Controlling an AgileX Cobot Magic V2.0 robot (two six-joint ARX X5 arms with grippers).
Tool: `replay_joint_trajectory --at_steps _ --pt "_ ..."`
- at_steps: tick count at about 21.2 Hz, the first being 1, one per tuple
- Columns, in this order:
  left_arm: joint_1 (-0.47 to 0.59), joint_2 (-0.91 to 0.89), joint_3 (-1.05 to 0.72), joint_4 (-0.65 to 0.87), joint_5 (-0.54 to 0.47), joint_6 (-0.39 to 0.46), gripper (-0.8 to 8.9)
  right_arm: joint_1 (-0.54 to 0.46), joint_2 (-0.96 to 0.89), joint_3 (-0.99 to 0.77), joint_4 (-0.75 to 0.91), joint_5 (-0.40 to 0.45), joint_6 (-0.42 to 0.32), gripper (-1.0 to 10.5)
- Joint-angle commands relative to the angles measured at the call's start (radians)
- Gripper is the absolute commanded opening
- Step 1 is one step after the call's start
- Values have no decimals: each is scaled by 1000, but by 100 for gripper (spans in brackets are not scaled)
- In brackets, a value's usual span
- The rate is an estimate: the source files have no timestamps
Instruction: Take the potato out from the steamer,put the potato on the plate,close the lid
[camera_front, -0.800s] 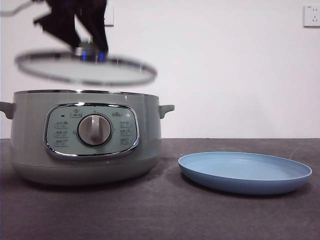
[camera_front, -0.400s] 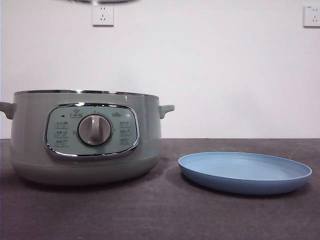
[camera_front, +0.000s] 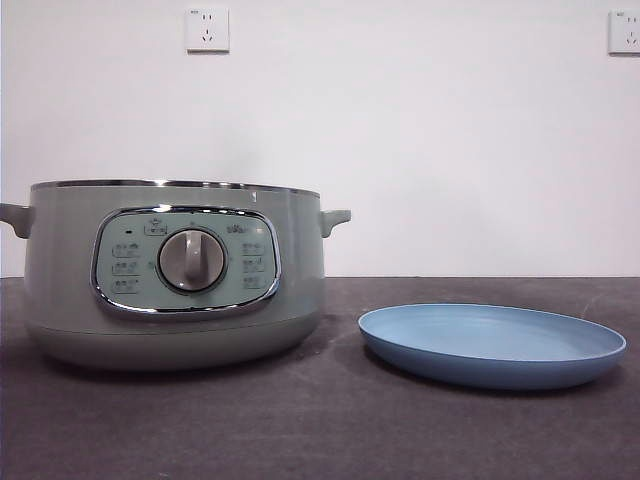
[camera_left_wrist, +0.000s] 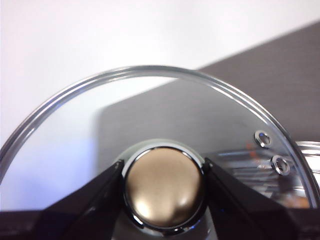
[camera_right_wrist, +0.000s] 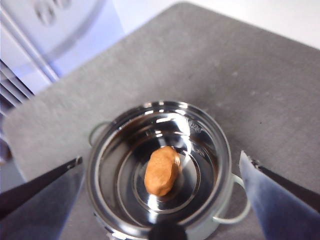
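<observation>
Sage-green steamer stands uncovered on the dark desk, chrome rim bare, dial panel facing the front camera. Light-blue plate lies beside it on the desk, near but apart, with nothing visible on it.

Left gripper: jaws closed on the knob of the glass lid, one jaw pressed to each side. The lid hangs in the air, clear of the pot and out of the front view.

Right gripper: jaws spread wide and holding nothing. It hovers high above the open steamer, looking down into the bowl at a slant.

Potato: lying on the polished floor of the steamer bowl, near its centre, untouched.

Status, as a judgement:
- Lid removal: appears complete.
- Potato extraction: not yet begun; the right gripper looks positioned for a descent into the bowl.
- Placement on the plate: outstanding.
- Closing the lid: outstanding; the left gripper has the lid ready for it.

Roughly the opening stage only is finished.
</observation>
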Motion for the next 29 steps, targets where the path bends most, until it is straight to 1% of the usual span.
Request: replay_joint_trajectory --at_steps 1,3,6,9,10,14,15,17,20,26,27,29 --pt "3 -23 14 -54 -145 11 -8 64 75 31 -5 83 -19 532" --pt "3 -32 14 -54 -142 11 -8 106 122 50 -3 129 -27 531" --pt "3 -42 14 -54 -142 11 -8 148 199 84 0 171 -34 531" --pt "3 -51 14 -54 -141 11 -8 192 326 138 11 216 -43 531" --pt "3 -53 14 -54 -140 11 -8 203 370 153 19 217 -60 531" --pt "3 -53 14 -55 -132 7 -8 220 489 159 73 223 -63 529" --pt "3 -53 14 -55 -130 7 -8 220 512 159 73 245 -63 527" --pt "3 -53 14 -55 -101 7 -8 219 549 159 64 264 -68 526" --pt "3 -53 14 -55 -84 7 -8 213 585 159 52 263 -72 469" --pt "3 -53 14 -55 -84 0 -8 211 632 159 41 262 -75 469" --pt "3 -53 14 -55 -84 0 -8 211 637 159 41 262 -75 434" --pt "3 -53 14 -55 -84 0 -8 212 638 159 34 262 -105 119"
